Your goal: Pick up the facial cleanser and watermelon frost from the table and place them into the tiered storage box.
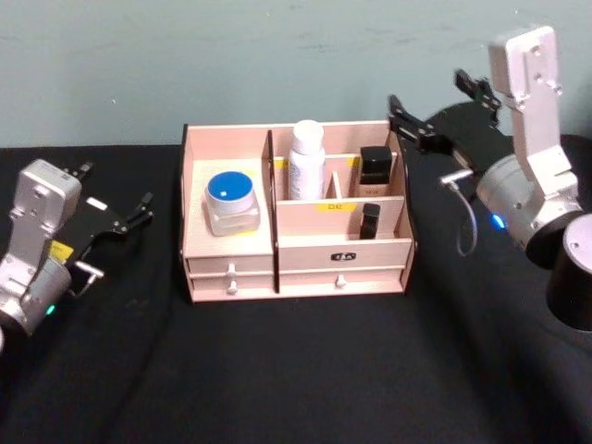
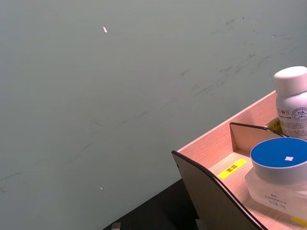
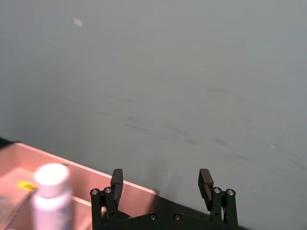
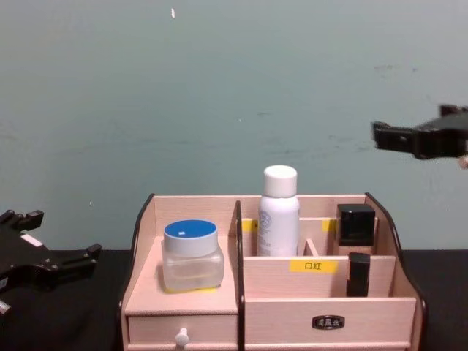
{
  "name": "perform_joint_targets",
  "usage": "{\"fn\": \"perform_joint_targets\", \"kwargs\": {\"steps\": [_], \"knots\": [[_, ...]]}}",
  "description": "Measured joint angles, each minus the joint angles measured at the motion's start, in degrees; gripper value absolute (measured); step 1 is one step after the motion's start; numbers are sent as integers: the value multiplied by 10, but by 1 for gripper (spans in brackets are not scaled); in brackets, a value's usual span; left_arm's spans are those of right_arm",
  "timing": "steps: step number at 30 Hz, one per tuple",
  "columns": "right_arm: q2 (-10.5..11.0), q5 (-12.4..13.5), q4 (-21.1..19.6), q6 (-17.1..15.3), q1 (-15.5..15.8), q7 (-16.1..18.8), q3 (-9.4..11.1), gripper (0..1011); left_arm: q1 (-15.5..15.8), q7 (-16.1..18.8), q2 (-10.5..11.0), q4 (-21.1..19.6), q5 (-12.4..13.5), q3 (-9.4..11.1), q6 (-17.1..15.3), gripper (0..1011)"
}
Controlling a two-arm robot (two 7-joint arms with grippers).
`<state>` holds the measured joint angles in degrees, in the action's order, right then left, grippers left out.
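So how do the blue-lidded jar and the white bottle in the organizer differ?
The jar is squat and wide, of clear frosted material with a flat blue lid; the bottle is tall, slim and white with a rounded white cap. The jar sits in the organizer's left compartment above a drawer; the bottle stands in a back compartment right of the divider. The bottle rises above the organizer's walls; the jar stays lower. Both stand upright, free of both grippers.

Black-covered table [image 1: 296,370] bearing the tiered storage box [image 1: 296,264].
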<state>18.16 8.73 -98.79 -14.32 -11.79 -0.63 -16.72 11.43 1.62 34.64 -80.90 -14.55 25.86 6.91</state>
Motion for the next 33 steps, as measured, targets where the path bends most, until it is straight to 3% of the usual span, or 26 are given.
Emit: {"fn": "perform_joint_targets", "kwargs": {"steps": [5, 13, 33], "knots": [[-16, -9, 10, -1, 19, -36, 27, 1002, 0, 0, 0, 0, 0, 0, 0, 1001], [-32, -11, 25, -12, 34, -50, 52, 1002, 0, 0, 0, 0, 0, 0, 0, 1001], [-31, -11, 25, -13, 32, -50, 50, 1002, 0, 0, 0, 0, 0, 0, 0, 1001]]}}
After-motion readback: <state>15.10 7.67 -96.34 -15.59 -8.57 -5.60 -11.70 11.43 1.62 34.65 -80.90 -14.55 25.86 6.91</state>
